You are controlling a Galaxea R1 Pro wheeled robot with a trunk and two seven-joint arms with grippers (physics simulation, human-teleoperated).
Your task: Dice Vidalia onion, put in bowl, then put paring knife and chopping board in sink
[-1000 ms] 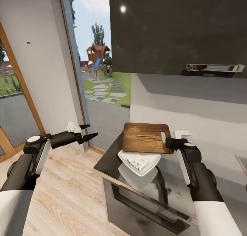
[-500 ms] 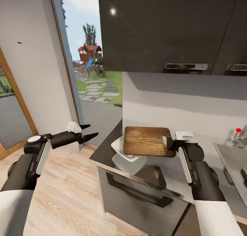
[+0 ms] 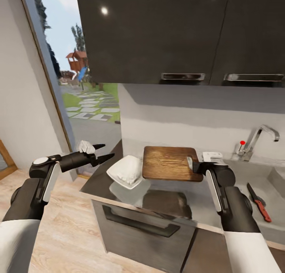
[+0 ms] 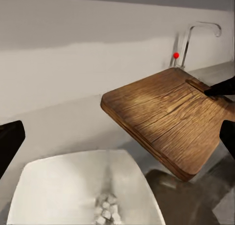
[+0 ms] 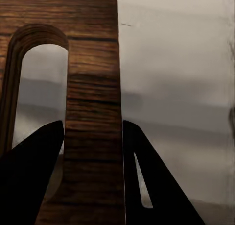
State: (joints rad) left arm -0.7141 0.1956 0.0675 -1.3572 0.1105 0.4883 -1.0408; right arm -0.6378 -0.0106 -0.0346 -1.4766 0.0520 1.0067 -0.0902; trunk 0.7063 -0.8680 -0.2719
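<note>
My right gripper (image 3: 192,165) is shut on the brown chopping board (image 3: 169,162) at its slot-handle end and holds it level above the grey countertop (image 3: 190,203). In the right wrist view the wooden strip beside the slot (image 5: 93,102) sits between the two dark fingers (image 5: 29,186). The white bowl (image 3: 126,170) stands left of the board, with diced onion (image 4: 105,211) in it. The paring knife (image 3: 259,201), red-handled, lies in the steel sink (image 3: 237,178) at the right, below the chrome tap (image 3: 259,136). My left gripper (image 3: 102,153) hangs open and empty past the counter's left end.
Dark wall cabinets (image 3: 158,35) hang over the counter, close above the view. A dark oven front with a handle (image 3: 136,223) sits under the worktop. A glass door (image 3: 59,86) and wood floor (image 3: 67,233) lie to the left.
The view has swung right, bringing the tap, sink and knife into sight. The board, still in my right gripper, has moved right along the counter and off the bowl.
</note>
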